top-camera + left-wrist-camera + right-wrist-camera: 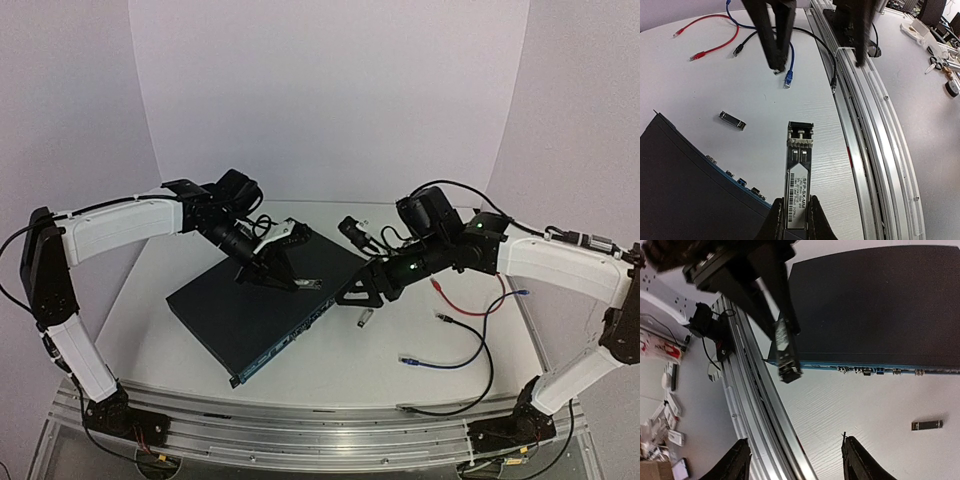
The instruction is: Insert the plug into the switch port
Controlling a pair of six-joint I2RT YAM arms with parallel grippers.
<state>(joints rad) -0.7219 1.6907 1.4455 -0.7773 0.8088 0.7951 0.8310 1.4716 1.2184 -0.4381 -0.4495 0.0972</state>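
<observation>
The switch (255, 315) is a flat dark box lying at an angle on the white table, its blue-edged port face (865, 370) toward the front right. My left gripper (285, 283) hovers over the switch's far right part, shut on the plug (799, 170), a silver labelled transceiver module that sticks out past its fingertips, held in the air clear of the ports. The plug also shows in the right wrist view (785, 347). My right gripper (352, 293) is open and empty just right of the switch, close to the left gripper.
A second silver module (366, 319) lies loose on the table by the switch's port face. Red (465, 300), blue (440, 360) and black (470, 390) cables lie to the right. The aluminium rail (865, 125) runs along the near table edge.
</observation>
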